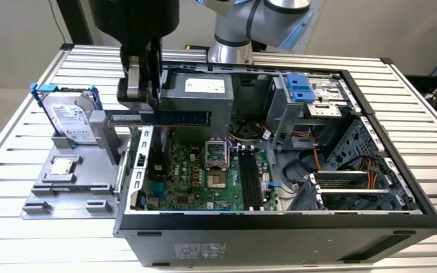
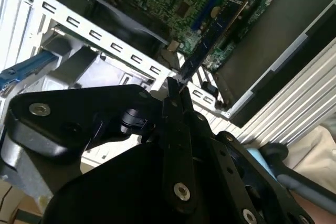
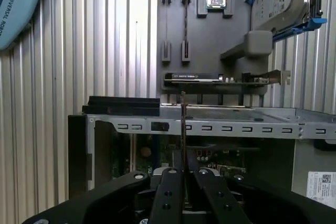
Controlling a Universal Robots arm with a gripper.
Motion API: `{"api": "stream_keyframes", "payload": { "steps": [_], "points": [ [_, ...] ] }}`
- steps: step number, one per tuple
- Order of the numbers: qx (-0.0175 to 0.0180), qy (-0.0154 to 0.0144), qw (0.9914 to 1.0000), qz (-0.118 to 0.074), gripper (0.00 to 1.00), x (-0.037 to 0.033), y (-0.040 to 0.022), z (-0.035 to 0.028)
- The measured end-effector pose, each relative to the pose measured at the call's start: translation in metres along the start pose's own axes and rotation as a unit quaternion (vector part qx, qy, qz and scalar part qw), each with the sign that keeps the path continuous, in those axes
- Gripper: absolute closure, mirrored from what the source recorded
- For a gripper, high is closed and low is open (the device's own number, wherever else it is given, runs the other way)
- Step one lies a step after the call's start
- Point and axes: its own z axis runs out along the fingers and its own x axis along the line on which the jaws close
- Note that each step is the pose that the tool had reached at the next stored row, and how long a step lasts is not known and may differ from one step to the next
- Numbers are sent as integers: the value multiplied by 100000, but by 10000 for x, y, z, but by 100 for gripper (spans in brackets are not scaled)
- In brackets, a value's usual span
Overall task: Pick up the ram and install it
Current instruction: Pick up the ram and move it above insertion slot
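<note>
The gripper [image 1: 152,107] is clamped on the long, narrow, dark blue-green circuit-board ram [image 1: 174,118]. The ram hangs level and on edge above the open grey computer case's pale metal wall [image 1: 144,149], at about ten o'clock from the black memory slots [image 1: 249,181] in the exterior view. Pinched along a thin edge, the ram could twist, slip or snag that wall and meet a slot crooked. The arm [image 1: 238,23] reaches in from twelve o'clock, with the gripper pointing straight down.
</note>
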Motion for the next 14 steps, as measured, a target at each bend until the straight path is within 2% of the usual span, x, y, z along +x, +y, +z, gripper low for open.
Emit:
{"api": "stream_keyframes", "payload": {
  "steps": [14],
  "points": [
    [-1, 2, 100000, 1, 100, -132, -370, -11]
  ]
}}
